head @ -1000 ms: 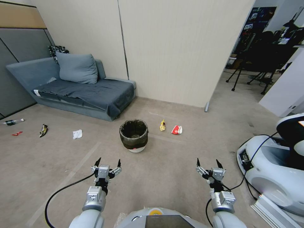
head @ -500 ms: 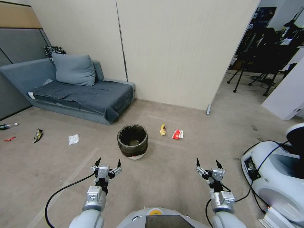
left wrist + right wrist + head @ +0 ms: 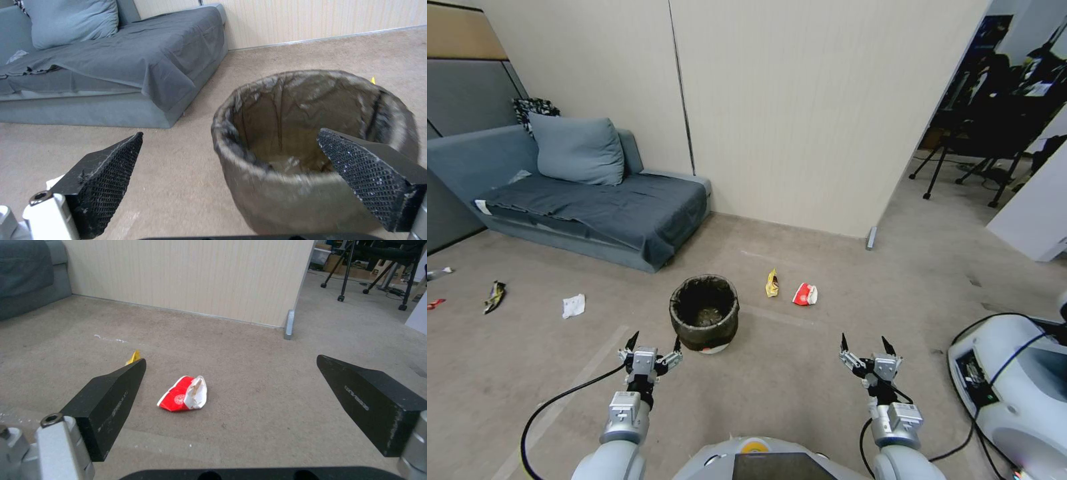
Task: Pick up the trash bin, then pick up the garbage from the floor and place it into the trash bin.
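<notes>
Jaws on both your grippers stand spread wide, nothing between them. Your left gripper (image 3: 654, 342) hovers above the floor (image 3: 774, 393) with the trash bin (image 3: 704, 313) just ahead of its fingertips, slightly toward its inner finger; through the left wrist view the bin (image 3: 311, 160) sits upright, dark bag over the rim. Your right gripper (image 3: 867, 344) hangs level with the left one, well apart from the bin. Ahead of it lie the red-and-white packet (image 3: 184, 397) and, beyond, the yellow wrapper (image 3: 772, 283). Far off your left jaws: white tissue (image 3: 573, 305), shiny wrapper (image 3: 494, 296).
</notes>
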Robot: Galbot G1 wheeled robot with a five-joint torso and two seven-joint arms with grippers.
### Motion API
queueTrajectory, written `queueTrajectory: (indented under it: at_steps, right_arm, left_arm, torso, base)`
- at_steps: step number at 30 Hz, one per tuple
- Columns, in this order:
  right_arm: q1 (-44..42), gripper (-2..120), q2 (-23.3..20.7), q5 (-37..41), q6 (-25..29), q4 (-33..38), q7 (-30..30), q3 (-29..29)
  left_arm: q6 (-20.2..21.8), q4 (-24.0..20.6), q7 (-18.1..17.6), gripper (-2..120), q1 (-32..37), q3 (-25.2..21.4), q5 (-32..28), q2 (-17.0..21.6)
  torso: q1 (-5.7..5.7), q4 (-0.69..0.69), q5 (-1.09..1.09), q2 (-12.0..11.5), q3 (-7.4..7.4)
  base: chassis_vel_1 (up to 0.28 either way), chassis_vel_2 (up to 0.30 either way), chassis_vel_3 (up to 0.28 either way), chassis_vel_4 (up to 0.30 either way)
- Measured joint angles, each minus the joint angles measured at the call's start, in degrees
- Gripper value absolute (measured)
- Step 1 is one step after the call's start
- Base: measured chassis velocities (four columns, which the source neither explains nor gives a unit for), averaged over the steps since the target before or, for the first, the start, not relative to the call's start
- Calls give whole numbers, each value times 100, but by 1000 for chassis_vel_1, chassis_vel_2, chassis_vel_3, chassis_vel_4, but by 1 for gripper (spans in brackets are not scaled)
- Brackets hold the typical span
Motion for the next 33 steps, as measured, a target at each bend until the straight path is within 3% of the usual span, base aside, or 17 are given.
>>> queueTrajectory:
  at_steps: [26, 33]
  right_arm:
    - [15, 100, 0, 55, 32, -13, -16, 8]
    - [45, 100, 0, 287, 40, -57, -15, 104]
  left_arm:
    - [35, 24, -2, 100, -33, -1, -109, -6]
    - [281, 75, -3, 100, -253, -70, -251, 35]
  torso:
    - [1, 0, 0, 0, 1]
    - [0, 0, -1, 0, 0]
  base:
    - [-113, 110, 116, -118]
    - [0, 0, 0, 0]
